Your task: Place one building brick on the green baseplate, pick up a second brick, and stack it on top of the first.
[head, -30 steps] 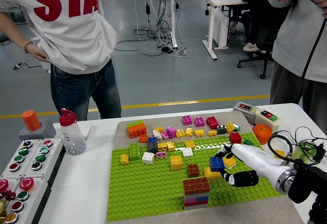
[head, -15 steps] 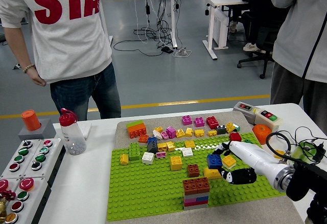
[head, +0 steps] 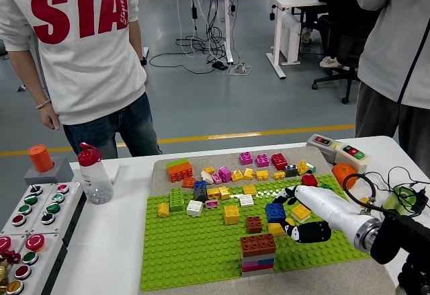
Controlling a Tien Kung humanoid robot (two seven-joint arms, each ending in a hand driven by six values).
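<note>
Since a second ago your right robot hand (head: 290,216) carries the small blue plastic brick (head: 275,212) leftward, pinched, above the green studded baseplate (head: 181,255). Brick: light, rigid, slick; grip opposite side walls.

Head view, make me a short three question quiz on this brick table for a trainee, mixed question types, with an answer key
1. True or false: the right hand is holding a blue brick over the green baseplate.
2. Multiple choice: the stack topped by a brown brick stands at the baseplate's A) near edge, B) far left corner, C) far right corner.
3. Fill in: the clear bottle left of the baseplate has a ___ cap.

Key: 1 true; 2 A; 3 red.
</note>
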